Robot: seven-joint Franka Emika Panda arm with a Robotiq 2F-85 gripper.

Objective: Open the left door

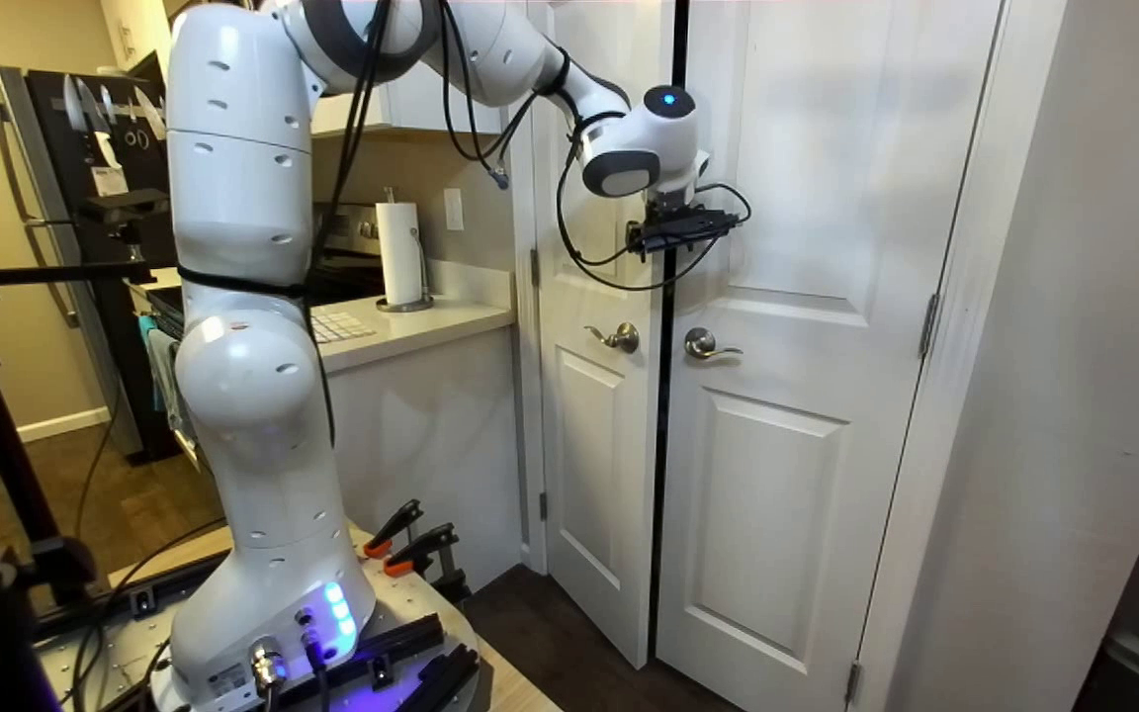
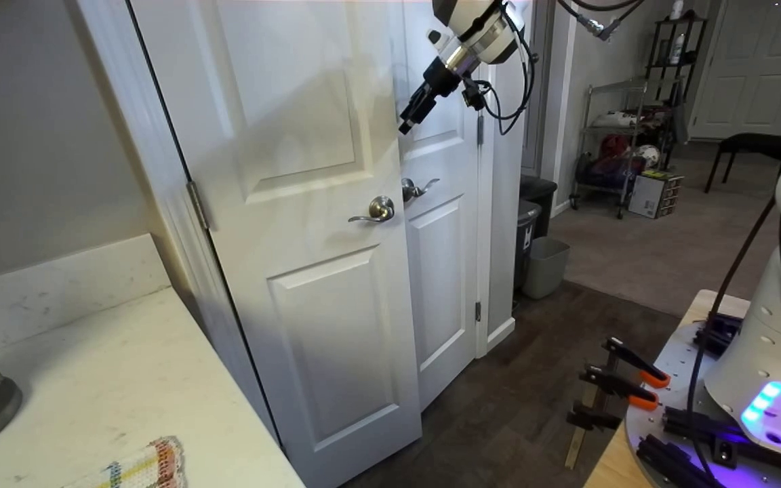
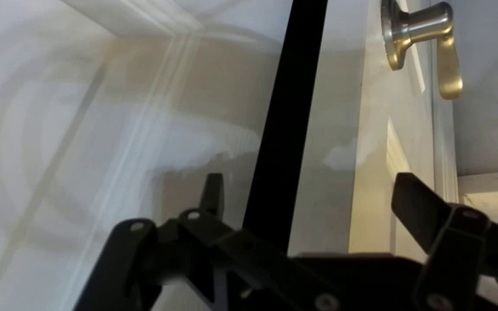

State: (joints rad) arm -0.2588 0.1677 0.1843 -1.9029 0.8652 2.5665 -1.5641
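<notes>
Gripper [image 3: 309, 190], spread wide, hangs at the edge of the ajar left door [image 2: 309, 234], best hooked from behind and drawn round in an arc.

Knives [image 1: 92, 107] hung on the dark side of a fridge [image 1: 110, 316] near a yellowish wall [image 1: 36, 35]. In an exterior view, brown floor [image 2: 519, 366] met carpet [image 2: 634, 264], where a rack [image 2: 614, 87] stood with a box [image 2: 651, 194] beside it and a chair [image 2: 756, 146] farther right; bins [image 2: 545, 268] clustered nearby.
</notes>
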